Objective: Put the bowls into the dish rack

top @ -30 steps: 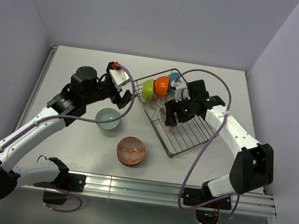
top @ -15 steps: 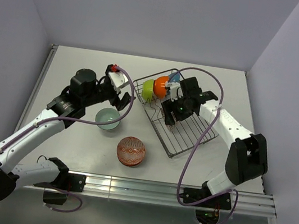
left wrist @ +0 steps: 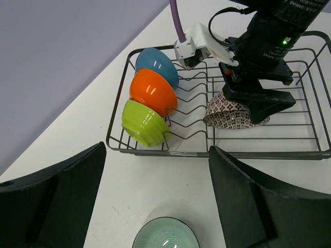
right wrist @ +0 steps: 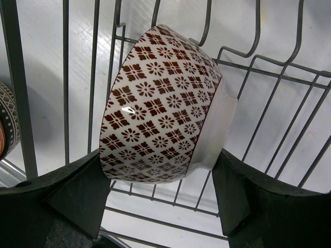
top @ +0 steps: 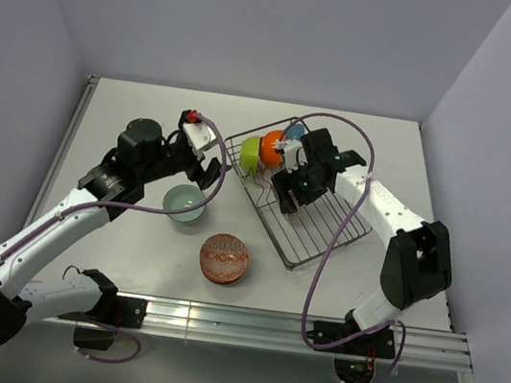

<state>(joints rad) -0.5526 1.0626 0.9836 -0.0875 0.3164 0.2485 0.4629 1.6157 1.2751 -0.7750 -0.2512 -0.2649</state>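
Note:
The dish rack [top: 321,245] stands at the table's centre right, its near rim [left wrist: 217,153] showing in the left wrist view. A lime green bowl [left wrist: 145,123], an orange bowl [left wrist: 152,93] and a blue bowl [left wrist: 157,64] stand on edge in a row at its left end. My right gripper [right wrist: 160,194] is shut on a brown-and-white patterned bowl [right wrist: 160,113], tilted on its side low over the rack wires [right wrist: 289,139], beside that row. My left gripper [left wrist: 155,201] hangs open above a pale teal bowl [left wrist: 165,235] on the table.
A red-orange patterned bowl [top: 223,258] sits on the table left of the rack's near corner, right of the teal bowl [top: 183,203]. The right arm's purple cable [top: 333,252] loops over the rack's right side. Walls close the table's back and sides.
My right arm has moved the patterned bowl only slightly inside the rack, beside the row of standing bowls. The left arm has barely moved.

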